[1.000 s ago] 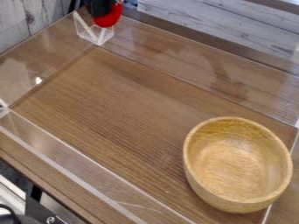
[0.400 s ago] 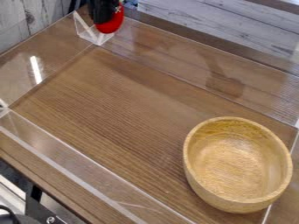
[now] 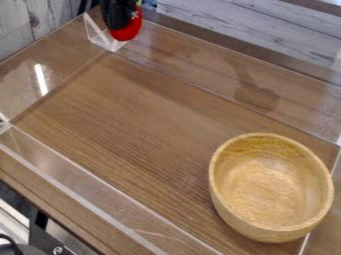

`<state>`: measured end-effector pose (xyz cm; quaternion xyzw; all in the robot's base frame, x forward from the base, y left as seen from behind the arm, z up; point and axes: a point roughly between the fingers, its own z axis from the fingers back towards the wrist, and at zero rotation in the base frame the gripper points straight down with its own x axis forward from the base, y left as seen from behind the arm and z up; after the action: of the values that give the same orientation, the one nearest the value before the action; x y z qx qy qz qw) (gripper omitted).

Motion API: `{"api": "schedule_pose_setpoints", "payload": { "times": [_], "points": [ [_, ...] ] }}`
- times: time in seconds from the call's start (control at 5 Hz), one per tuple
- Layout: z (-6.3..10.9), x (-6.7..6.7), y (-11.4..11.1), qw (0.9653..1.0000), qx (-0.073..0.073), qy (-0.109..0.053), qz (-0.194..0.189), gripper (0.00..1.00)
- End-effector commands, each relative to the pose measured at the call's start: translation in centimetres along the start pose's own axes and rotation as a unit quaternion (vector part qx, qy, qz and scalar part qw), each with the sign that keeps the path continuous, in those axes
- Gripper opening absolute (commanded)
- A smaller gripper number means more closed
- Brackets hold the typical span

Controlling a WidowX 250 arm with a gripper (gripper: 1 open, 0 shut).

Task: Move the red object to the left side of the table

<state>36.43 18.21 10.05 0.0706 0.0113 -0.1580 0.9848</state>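
Observation:
The red object (image 3: 124, 29) is a small bright red rounded thing at the far left corner of the table (image 3: 147, 120), just above the wood and next to the clear acrylic wall. My gripper (image 3: 119, 14) comes down from the top edge of the view. Only its dark fingers show, shut on the top of the red object. The rest of the arm is out of view.
A large light wooden bowl (image 3: 270, 185) sits empty at the near right. Clear acrylic walls (image 3: 54, 60) border the tabletop, with a clear bracket (image 3: 104, 38) at the far left corner beside the red object.
The gripper and the red object have sunk slightly toward the tabletop in the far left corner. The bowl has not moved.

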Motion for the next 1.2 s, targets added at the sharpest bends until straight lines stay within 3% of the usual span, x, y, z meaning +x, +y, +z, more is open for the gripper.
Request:
{"api": "schedule_pose_setpoints", "payload": {
  "times": [0.0,0.4,0.6,1.0],
  "points": [
    [2.7,1.0,-0.2,0.9995,0.021,-0.021,-0.011,0.00],
    [-0.5,0.4,0.7,0.9994,0.019,-0.019,-0.022,0.00],
    [-0.3,0.5,0.4,0.9988,0.019,-0.023,-0.040,0.00],
    [-5.4,-1.6,2.1,0.9984,0.009,-0.023,-0.050,0.00]
  ]
}}
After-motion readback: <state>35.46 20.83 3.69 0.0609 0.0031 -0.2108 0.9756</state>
